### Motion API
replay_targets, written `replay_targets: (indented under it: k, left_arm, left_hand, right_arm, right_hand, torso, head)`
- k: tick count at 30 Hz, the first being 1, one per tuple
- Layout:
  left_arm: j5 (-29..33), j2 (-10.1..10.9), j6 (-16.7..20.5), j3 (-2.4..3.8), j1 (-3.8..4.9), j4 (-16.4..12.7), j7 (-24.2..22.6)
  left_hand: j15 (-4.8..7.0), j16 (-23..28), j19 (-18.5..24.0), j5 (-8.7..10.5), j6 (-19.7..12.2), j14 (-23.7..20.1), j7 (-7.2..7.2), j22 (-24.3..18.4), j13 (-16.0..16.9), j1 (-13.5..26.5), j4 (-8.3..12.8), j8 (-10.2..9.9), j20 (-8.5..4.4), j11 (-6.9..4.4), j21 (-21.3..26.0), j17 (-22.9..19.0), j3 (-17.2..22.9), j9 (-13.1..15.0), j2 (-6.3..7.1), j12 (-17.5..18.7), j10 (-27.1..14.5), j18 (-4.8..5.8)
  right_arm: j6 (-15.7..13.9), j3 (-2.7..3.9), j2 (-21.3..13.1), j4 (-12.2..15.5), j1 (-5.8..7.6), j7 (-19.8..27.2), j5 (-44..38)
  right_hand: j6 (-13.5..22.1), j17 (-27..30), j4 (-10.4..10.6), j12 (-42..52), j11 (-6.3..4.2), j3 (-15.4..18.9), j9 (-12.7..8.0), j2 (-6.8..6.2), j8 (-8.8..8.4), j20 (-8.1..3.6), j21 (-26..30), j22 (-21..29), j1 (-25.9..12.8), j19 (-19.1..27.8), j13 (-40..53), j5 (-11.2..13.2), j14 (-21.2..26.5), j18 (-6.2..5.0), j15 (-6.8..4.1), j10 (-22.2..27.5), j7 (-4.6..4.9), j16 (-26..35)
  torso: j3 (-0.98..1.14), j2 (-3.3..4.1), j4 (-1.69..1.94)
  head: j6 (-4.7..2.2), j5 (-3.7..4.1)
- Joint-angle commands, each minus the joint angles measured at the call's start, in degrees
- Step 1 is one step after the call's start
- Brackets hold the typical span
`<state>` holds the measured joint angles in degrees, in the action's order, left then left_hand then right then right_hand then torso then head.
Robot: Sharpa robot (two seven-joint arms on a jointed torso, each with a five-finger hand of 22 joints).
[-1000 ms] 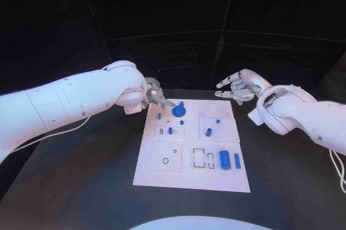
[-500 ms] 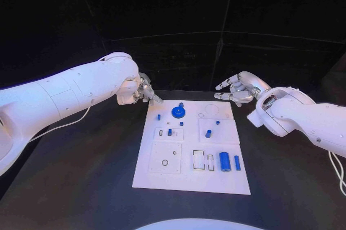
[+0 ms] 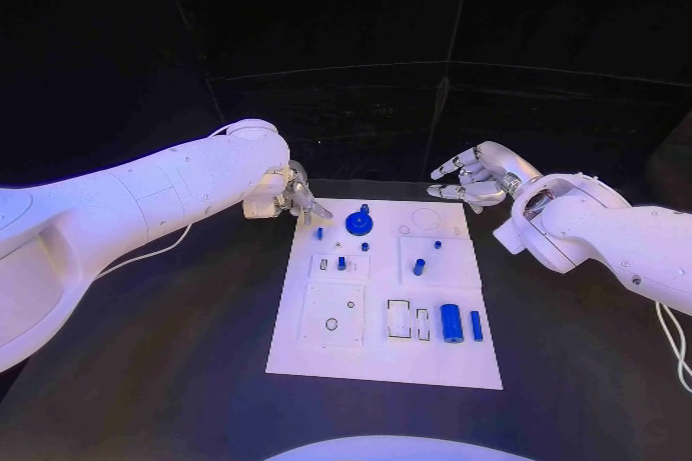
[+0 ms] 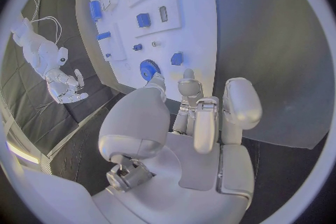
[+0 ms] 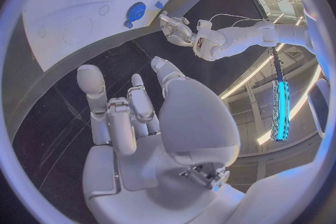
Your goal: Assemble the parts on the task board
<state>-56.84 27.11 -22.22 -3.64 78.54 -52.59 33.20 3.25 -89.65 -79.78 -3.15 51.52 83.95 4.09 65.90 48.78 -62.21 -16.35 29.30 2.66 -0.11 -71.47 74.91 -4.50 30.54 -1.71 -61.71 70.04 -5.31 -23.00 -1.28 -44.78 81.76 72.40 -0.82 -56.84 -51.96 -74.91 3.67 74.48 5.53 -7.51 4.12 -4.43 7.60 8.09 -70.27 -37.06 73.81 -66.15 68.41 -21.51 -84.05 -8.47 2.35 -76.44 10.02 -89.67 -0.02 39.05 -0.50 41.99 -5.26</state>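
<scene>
The white task board (image 3: 385, 299) lies in the middle of the black worktop (image 3: 173, 361), with nothing standing between it and either hand. On it, a round blue gear-like part (image 3: 359, 221) sits near the far edge, small blue pegs (image 3: 340, 264) stand in the middle blocks, and a blue cylinder (image 3: 450, 322) with a slim blue bar (image 3: 475, 325) lies to the right of the empty near recesses. The left hand (image 3: 297, 196) hovers at the board's far left corner, fingers (image 4: 187, 85) loosely apart and holding nothing, while the right hand (image 3: 476, 178) hangs beyond the far right corner, fingers (image 5: 94, 92) spread and empty.
</scene>
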Motion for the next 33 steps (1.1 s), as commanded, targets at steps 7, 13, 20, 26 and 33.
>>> replay_targets:
  k: [7,13,20,26,33]
  left_arm:
    - [-1.45,-1.10,-1.54,-0.06,-0.52,1.01,-2.70]
    - [-1.88,-1.80,-2.69,-0.33,-0.75,1.59,-2.68]
    - [-2.51,-2.24,-3.40,-0.44,-0.86,2.27,-2.43]
    - [-2.60,-2.37,-3.98,-0.46,-0.98,2.17,-2.51]
    - [-2.62,-2.54,-4.14,-0.46,-1.02,2.28,-2.56]
  left_hand:
    - [0.54,-0.35,-0.48,0.39,0.56,6.05,-0.06,0.36,0.18,0.06,0.14,0.44,-0.15,-0.07,-0.53,15.09,-0.73,-0.13,-0.23,-0.52,0.60,-0.02]
    - [0.68,-0.35,-0.61,0.35,0.73,6.05,-0.19,0.58,0.09,-1.84,0.91,0.61,-0.33,-0.20,-0.64,15.09,-0.93,-0.42,-1.01,-0.60,0.72,0.03]
    - [0.72,-0.35,-0.72,0.32,0.84,6.05,-0.22,0.83,0.02,-3.86,1.89,0.73,-0.39,-0.25,-0.73,15.09,-0.62,-0.80,-2.19,-0.70,0.84,0.08]
    - [0.73,-0.35,-0.77,0.32,0.85,6.05,-0.22,0.94,0.08,-4.20,2.08,0.74,-0.39,-0.25,-0.80,15.09,-0.55,-0.87,-2.35,-0.77,0.89,0.10]
    - [0.73,-0.35,-0.77,0.32,0.88,6.05,-0.22,0.95,-0.04,-4.71,2.43,0.76,-0.40,-0.25,-0.78,15.09,-0.45,-0.99,-2.55,-0.72,0.88,0.10]
  right_arm:
    - [0.37,0.05,0.27,-0.10,0.09,0.63,-0.11]
    - [0.39,0.05,0.38,-0.13,0.09,0.57,-0.11]
    - [0.38,0.05,0.39,-0.11,0.09,0.52,-0.11]
    - [0.35,0.05,0.41,-0.10,0.09,0.52,-0.11]
    - [0.35,0.05,0.44,-0.11,0.09,0.50,-0.11]
  right_hand:
    - [-0.14,-15.09,0.30,-0.19,-0.08,0.07,-0.06,0.02,0.35,-0.03,0.31,0.05,-0.12,0.42,-0.05,-0.19,-5.95,-0.45,-0.16,0.48,0.12,-0.33]
    - [-0.07,-15.09,0.34,-0.20,-0.08,0.02,-0.07,0.10,0.34,-0.03,0.41,0.19,-0.01,0.49,-0.04,-0.27,-5.95,-0.47,-0.15,0.50,0.13,-0.33]
    - [-0.05,-15.09,0.36,-0.24,-0.07,0.01,-0.08,0.11,0.34,-0.03,0.42,0.18,0.05,0.48,-0.09,-0.29,-5.95,-0.46,-0.12,0.54,0.13,-0.33]
    - [-0.04,-15.09,0.36,-0.23,-0.06,0.01,-0.08,0.11,0.34,-0.02,0.43,0.17,0.07,0.47,-0.07,-0.30,-5.95,-0.45,-0.12,0.54,0.13,-0.33]
    - [-0.03,-15.09,0.39,-0.24,-0.05,0.02,-0.08,0.11,0.34,-0.02,0.47,0.25,0.09,0.50,-0.09,-0.31,-5.95,-0.46,-0.10,0.55,0.14,-0.33]
  torso:
    - [0.10,-0.06,0.04]
    - [0.12,-0.08,-0.03]
    - [0.16,-0.11,0.04]
    - [0.10,-0.09,0.08]
    - [0.13,-0.08,0.04]
  head:
    - [-0.14,0.13]
    - [0.04,0.08]
    - [0.16,0.21]
    - [0.16,0.27]
    - [0.17,0.14]
